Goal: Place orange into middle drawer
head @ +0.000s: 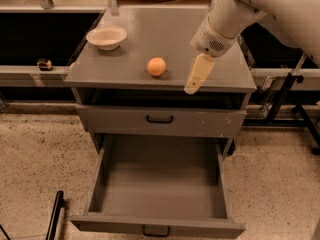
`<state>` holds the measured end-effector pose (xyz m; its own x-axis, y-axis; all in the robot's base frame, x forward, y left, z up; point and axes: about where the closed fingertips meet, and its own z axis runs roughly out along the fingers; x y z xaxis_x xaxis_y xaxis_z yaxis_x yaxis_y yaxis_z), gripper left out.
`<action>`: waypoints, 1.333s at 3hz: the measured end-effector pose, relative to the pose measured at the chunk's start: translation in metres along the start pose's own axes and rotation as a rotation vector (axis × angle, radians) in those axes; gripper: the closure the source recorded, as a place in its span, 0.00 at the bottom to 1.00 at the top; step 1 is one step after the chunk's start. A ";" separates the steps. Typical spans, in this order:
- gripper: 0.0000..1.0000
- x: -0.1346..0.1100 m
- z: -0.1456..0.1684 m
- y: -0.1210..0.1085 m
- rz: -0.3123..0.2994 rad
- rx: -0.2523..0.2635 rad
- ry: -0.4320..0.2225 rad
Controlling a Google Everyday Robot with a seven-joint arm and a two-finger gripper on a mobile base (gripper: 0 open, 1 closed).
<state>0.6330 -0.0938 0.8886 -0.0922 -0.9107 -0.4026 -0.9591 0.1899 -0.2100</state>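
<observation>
Orange rests on the counter just beside my hand, not touching it. I judge it light, firm and prone to roll, best gripped across its middle. My hand holds nothing; I cannot tell its opening.

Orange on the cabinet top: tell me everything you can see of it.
The orange is small, round, smooth and matte. It sits alone on the grey cabinet top, near the front edge, touching nothing else. In the picture the cream bowl lies farther back to its left, and the gripper hangs apart to its right, by the front edge. The orange is not in the open middle drawer below.
</observation>
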 end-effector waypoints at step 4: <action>0.00 -0.107 0.062 -0.051 0.113 -0.064 -0.367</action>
<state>0.7081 0.0166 0.8873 -0.1073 -0.6912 -0.7146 -0.9641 0.2478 -0.0949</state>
